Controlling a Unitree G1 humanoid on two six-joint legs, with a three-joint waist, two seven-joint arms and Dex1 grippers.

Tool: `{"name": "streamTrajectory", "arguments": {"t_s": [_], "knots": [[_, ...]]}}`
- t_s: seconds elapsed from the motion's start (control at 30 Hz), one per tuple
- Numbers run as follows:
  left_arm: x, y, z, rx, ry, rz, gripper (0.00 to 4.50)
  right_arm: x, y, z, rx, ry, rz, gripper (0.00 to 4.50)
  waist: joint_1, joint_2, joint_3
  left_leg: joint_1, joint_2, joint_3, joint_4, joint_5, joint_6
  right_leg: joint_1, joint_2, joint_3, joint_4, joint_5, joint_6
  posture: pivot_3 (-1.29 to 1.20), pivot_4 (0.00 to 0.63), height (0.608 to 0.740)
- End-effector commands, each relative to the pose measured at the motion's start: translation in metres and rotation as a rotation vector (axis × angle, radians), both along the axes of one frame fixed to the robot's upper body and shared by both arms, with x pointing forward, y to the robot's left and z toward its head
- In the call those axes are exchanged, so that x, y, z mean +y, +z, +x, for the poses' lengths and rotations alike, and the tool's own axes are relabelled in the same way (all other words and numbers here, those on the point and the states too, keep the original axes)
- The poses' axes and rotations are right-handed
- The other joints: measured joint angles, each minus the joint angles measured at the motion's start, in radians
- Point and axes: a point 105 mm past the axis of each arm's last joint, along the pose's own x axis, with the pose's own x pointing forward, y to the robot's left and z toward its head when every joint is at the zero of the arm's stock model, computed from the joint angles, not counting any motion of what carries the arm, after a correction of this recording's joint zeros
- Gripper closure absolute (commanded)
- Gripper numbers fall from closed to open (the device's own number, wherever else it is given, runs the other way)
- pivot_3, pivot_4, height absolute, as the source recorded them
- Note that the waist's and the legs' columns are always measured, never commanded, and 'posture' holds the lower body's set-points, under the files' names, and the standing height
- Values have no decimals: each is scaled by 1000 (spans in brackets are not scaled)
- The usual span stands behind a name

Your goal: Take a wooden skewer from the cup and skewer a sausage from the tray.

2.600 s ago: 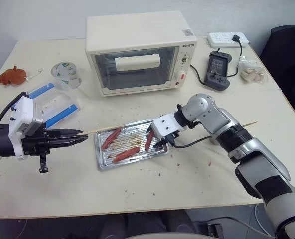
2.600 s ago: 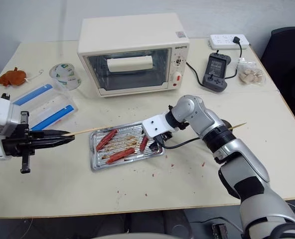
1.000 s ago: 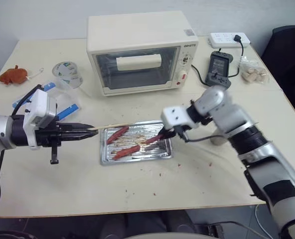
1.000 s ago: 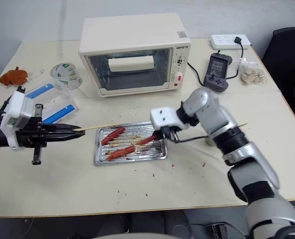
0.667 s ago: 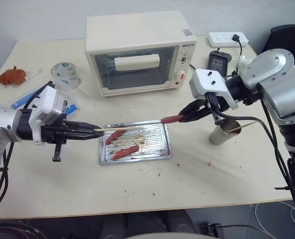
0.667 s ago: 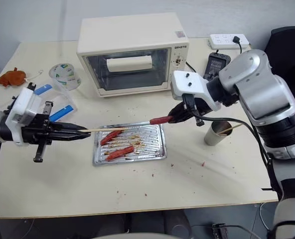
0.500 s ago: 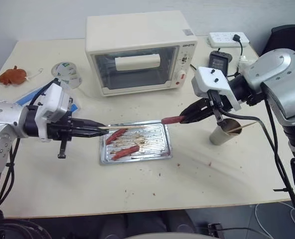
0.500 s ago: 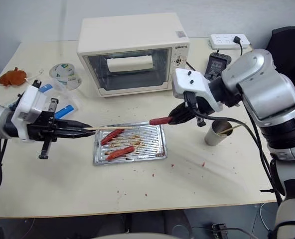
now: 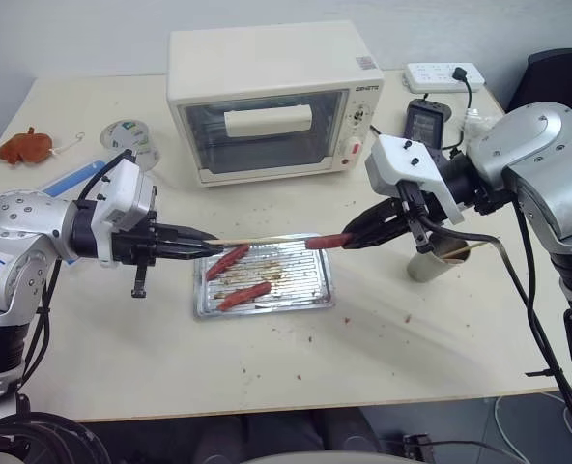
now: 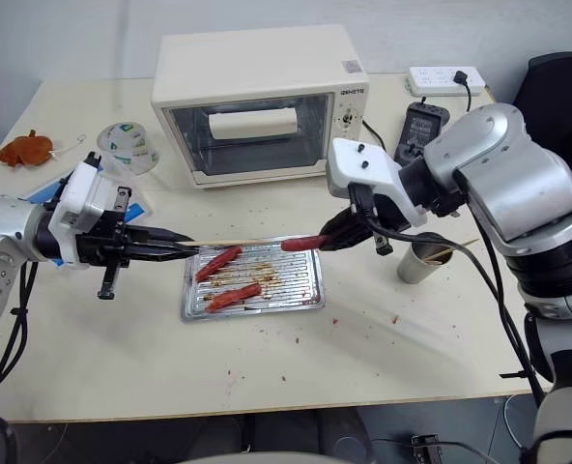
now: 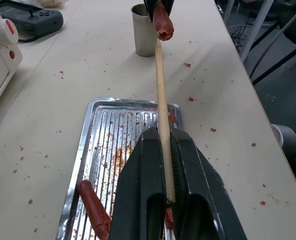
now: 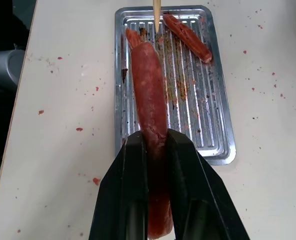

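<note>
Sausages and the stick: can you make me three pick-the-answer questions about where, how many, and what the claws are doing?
1. Where is the reddish-brown sausage that the right claw grips?
A. in the air above the shiny silver metal tray
B. inside the oven
C. in the cup

2. How many sausages lie in the tray?
A. none
B. two
C. five

3. What is the left claw doing?
A. hanging open
B. squeezing a cup
C. shut on the thin pale wooden skewer

Answers: 1 A, it hangs clear over the tray; 2 B, two lie on the ridges; 3 C, its fingers clamp the stick.
</note>
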Motion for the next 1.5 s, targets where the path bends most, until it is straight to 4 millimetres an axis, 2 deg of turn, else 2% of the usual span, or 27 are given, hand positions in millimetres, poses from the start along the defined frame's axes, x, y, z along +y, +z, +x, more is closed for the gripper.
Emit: {"name": "streamTrajectory", "arguments": {"t_s": [0.03,0.43,0.7,1.5], "knots": [[-5,7,-3,-45,-25,8,4500,3,19,-4,-62,17,42,4080,0,0,0,0,0,0,0,0,0,0,0,0,0,0,0,0,150,740],[-9,9,-3,-55,-45,14,4500,7,20,-3,-66,17,59,4080,1,0,0,0,0,0,0,0,0,0,0,0,0,0,0,0,150,740],[-7,13,-2,-64,-41,24,4500,1,13,-1,-68,8,39,4080,2,0,0,0,0,0,0,0,0,0,0,0,0,0,0,0,150,740],[-6,14,-2,-69,-56,32,4500,-4,10,1,-69,-17,49,4080,4,0,0,0,0,0,0,0,0,0,0,0,0,0,0,0,150,740]]}}
